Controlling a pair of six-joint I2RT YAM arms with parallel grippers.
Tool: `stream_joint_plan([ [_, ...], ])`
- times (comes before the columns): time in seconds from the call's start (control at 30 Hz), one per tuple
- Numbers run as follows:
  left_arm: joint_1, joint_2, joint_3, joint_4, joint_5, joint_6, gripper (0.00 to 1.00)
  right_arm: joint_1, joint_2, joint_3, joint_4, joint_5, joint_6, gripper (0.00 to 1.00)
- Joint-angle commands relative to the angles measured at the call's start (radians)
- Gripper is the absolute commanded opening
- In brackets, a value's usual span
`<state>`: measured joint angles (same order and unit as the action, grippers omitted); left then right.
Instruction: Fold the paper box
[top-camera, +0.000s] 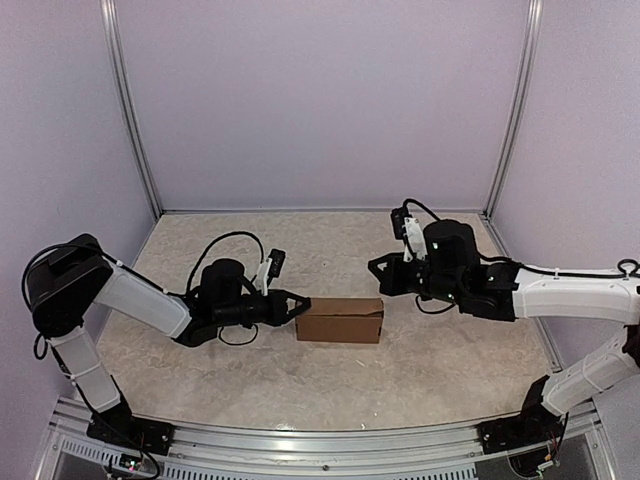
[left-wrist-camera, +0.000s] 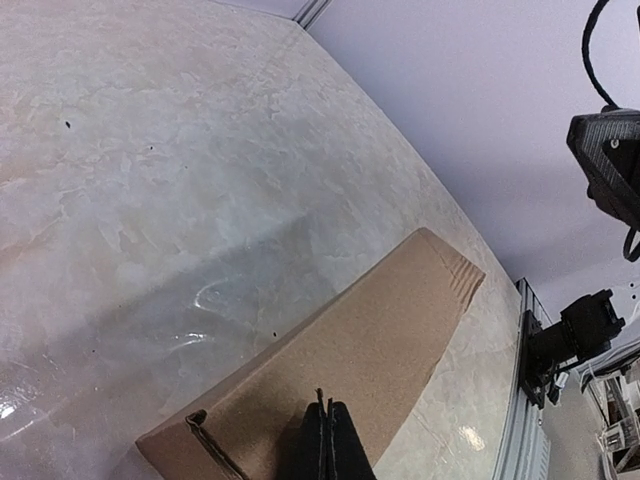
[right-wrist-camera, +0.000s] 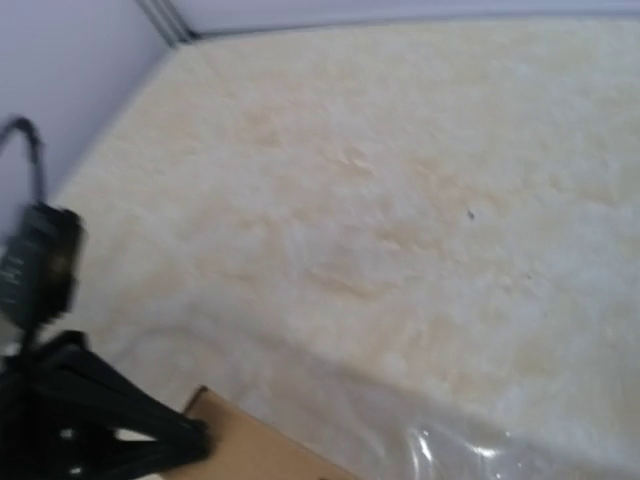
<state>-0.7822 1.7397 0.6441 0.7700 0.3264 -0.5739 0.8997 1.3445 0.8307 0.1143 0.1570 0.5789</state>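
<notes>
The paper box (top-camera: 340, 320) is a small closed brown carton lying lengthwise mid-table. My left gripper (top-camera: 303, 305) is shut, its tips pressed against the carton's left end. In the left wrist view the shut fingertips (left-wrist-camera: 325, 402) lie over the paper box's top face (left-wrist-camera: 380, 320), with an open corner fold at its near end. My right gripper (top-camera: 380, 272) hovers just behind and above the carton's right end, apart from it. The right wrist view shows none of its own fingers, only a corner of the paper box (right-wrist-camera: 250, 452) and the left gripper (right-wrist-camera: 198, 438) touching it.
Lilac walls with aluminium posts (top-camera: 130, 110) enclose the marbled tabletop (top-camera: 330, 250). A metal rail (top-camera: 320, 445) runs along the near edge. The right arm's wrist (left-wrist-camera: 612, 160) and base (left-wrist-camera: 575, 330) show beyond the carton in the left wrist view.
</notes>
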Motion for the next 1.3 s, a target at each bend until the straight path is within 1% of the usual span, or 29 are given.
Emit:
stream_joint_plan([
  [0.0,-0.006,0.027,-0.014,-0.219,-0.037,0.033,0.00,-0.089,-0.055,-0.051,-0.048,-0.275,-0.040,0.00],
  [0.1,-0.006,0.026,-0.004,-0.237,-0.040,0.041,0.00,-0.142,-0.053,-0.072,-0.033,-0.386,-0.018,0.00],
  [0.27,-0.009,0.024,0.008,-0.255,-0.039,0.043,0.00,-0.203,-0.036,-0.138,0.055,-0.517,0.043,0.00],
  [0.43,-0.015,0.015,0.017,-0.269,-0.045,0.046,0.00,-0.246,0.025,-0.238,0.189,-0.575,0.111,0.00],
  [0.53,-0.018,0.012,0.017,-0.271,-0.050,0.046,0.00,-0.267,0.111,-0.321,0.305,-0.588,0.137,0.00],
  [0.7,-0.019,0.016,0.020,-0.281,-0.054,0.046,0.00,-0.291,0.280,-0.405,0.490,-0.630,0.180,0.00],
  [0.77,-0.021,0.014,0.018,-0.287,-0.056,0.046,0.00,-0.291,0.294,-0.419,0.519,-0.633,0.191,0.00],
  [0.87,-0.021,0.004,0.020,-0.301,-0.064,0.051,0.00,-0.291,0.263,-0.418,0.496,-0.622,0.186,0.00],
  [1.07,-0.023,-0.031,0.042,-0.341,-0.067,0.062,0.00,-0.290,0.108,-0.343,0.319,-0.577,0.114,0.00],
  [1.27,-0.034,-0.086,0.112,-0.453,-0.082,0.103,0.00,-0.284,-0.002,-0.268,0.193,-0.567,0.067,0.00],
])
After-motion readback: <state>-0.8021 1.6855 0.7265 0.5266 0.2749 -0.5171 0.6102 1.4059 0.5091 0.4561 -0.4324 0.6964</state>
